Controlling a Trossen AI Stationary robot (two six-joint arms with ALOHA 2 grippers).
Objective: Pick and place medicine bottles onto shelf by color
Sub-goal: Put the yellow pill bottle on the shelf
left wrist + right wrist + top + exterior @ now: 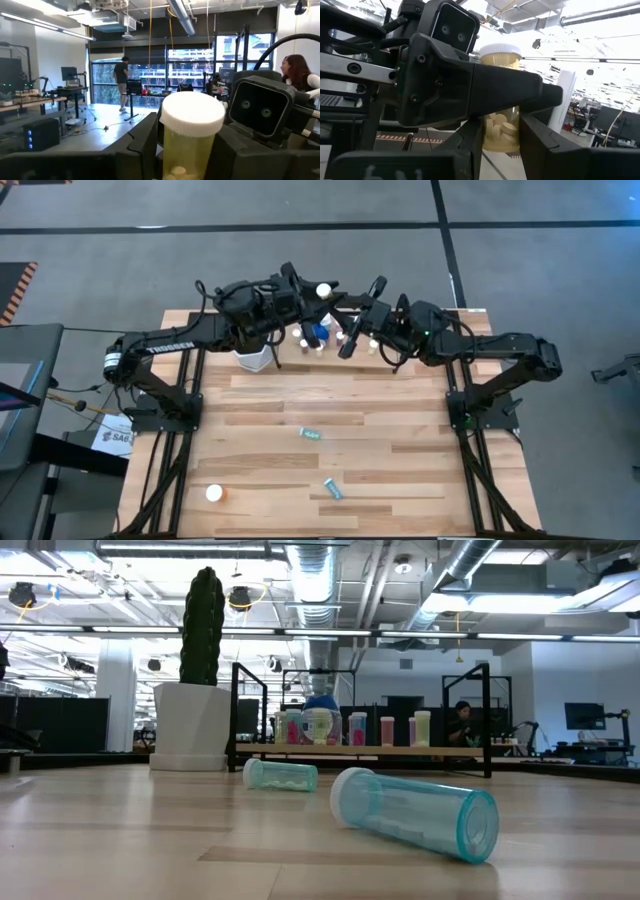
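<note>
Both fingers (470, 100) on yellow bottle (501, 100), seemingly

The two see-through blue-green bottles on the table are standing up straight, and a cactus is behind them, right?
Not quite. Both blue-green bottles, the near one and the far one, are lying on their sides on the table, not standing. The low view shows it. The cactus in its white pot does stand behind them.

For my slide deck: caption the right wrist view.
Both grippers meet on a white-capped yellow pill bottle, right gripper below, left gripper alongside.
</note>
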